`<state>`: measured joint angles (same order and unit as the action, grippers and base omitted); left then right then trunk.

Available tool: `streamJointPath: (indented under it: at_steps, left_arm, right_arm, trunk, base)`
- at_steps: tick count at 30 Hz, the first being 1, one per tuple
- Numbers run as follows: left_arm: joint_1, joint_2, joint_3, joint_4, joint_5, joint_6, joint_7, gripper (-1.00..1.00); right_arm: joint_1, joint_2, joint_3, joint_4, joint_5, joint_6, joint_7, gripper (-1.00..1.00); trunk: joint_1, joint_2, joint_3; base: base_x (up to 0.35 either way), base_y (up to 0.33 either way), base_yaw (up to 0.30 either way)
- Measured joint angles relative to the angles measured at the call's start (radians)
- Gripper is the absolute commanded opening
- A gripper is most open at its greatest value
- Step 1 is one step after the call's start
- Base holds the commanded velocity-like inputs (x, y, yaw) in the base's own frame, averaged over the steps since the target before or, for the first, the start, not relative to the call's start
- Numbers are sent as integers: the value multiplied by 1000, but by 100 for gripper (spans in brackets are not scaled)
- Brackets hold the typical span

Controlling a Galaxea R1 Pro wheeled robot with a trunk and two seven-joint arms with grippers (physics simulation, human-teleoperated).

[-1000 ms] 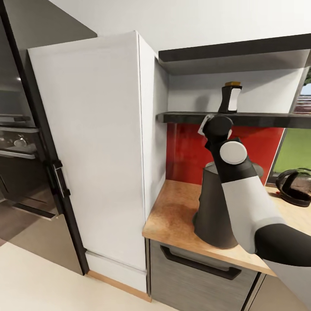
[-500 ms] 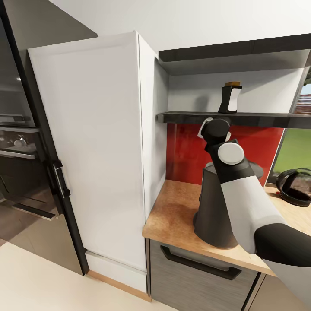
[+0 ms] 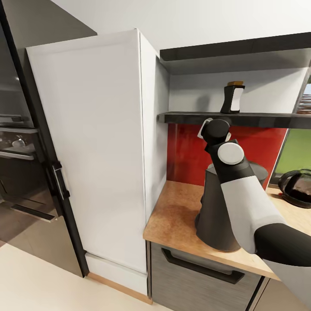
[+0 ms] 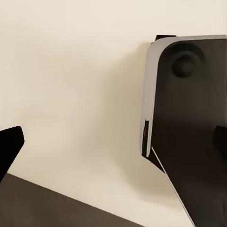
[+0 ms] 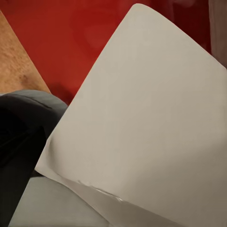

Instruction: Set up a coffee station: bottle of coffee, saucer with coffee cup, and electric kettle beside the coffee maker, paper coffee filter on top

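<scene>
Your right arm (image 3: pixel 242 203) reaches up over the coffee maker (image 3: pixel 218 216), which stands on the kitchen worktop (image 3: pixel 172 220) near its left end, beside the tall white cabinet (image 3: pixel 95 147). The right gripper (image 3: pixel 206 126) is above the coffee maker's top, just under the front edge of the kitchen shelf (image 3: pixel 259 119). A small white corner of the paper coffee filter (image 3: pixel 204 125) shows at that gripper in the head view. In the right wrist view the paper coffee filter (image 5: pixel 142 127) lies across most of the picture as a broad white sheet, with the grey top of the coffee maker (image 5: pixel 33 142) beneath it and the red backsplash (image 5: pixel 61 33) behind. One dark finger shows at the lower left edge and the other is hidden behind the sheet, so you cannot tell from the pictures how they stand on it.

The bottle of coffee (image 3: pixel 233 97) stands upright on the kitchen shelf, above and behind the gripper. The electric kettle (image 3: pixel 297 188) sits on the worktop at the right edge, apart from the coffee maker.

In the left wrist view, the left gripper's dark fingers (image 4: pixel 9 144) are spread wide over the pale floor (image 4: pixel 71 94), with part of the robot's dark base (image 4: pixel 189 132) beside them.
</scene>
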<state>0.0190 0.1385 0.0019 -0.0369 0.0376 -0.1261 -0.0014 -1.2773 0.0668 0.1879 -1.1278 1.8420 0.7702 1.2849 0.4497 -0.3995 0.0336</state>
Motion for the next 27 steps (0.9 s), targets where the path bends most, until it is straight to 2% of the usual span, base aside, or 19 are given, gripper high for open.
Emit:
streamJointPath:
  at_steps: [9, 15, 27]
  left_arm:
    - [0, 0, 0, 1, 0, 0, 0, 100]
    - [0, 0, 0, 2, 0, 0, 0, 100]
    - [0, -1, 0, 2, 0, 0, 0, 100]
  right_arm:
    - [0, -1, 0, 14, 0, 0, -1, -100]
    - [0, -1, 0, 18, 0, 0, -1, -100]
    - [0, 0, 0, 22, 0, 0, -1, -100]
  trunk:
    - [0, 0, 0]
    - [0, 0, 0]
    - [0, 0, 0]
  base:
    - [3, 0, 0]
    - [131, 31, 0]
    - [34, 10, 0]
